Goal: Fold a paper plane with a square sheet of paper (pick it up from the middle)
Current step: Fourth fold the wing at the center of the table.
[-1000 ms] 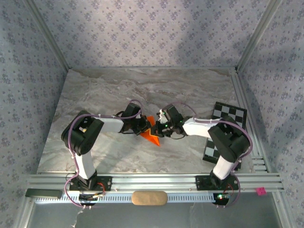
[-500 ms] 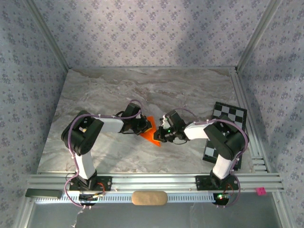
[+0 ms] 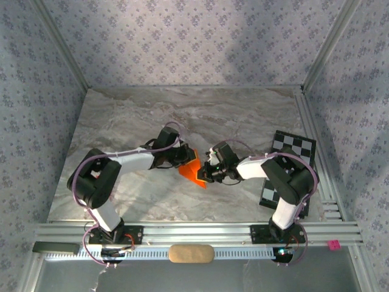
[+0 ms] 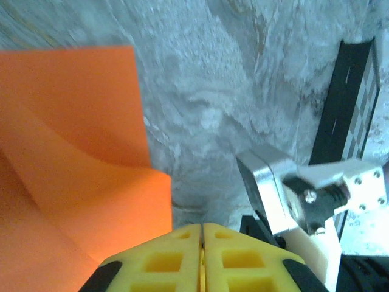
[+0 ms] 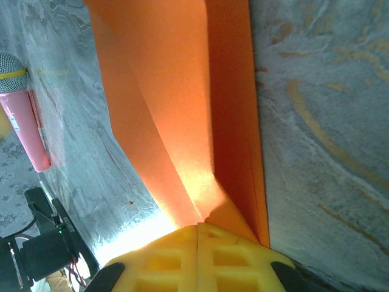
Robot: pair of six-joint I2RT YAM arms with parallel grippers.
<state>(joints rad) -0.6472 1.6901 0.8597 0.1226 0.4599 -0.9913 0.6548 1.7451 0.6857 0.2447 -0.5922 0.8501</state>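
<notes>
Top external view: the creased square sheet of paper [image 3: 193, 173] is at the centre of the table [image 3: 121, 121], between the left gripper [image 3: 186, 159] and the right gripper [image 3: 205, 173]. A checkerboard card [image 3: 295, 146] lies to the right.
Left wrist view: the yellow fingers [image 4: 164, 261] are clenched together with the sheet at their left side; a grip on it cannot be confirmed.
Right wrist view: the fingers [image 5: 158, 261] are clenched on the sheet's folded end, and a pink microphone [image 5: 27, 131] lies apart from it

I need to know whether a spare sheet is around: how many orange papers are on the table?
1. The folded orange paper is at mid-table, between the left hand and the right hand; the arms could hide another.
</notes>
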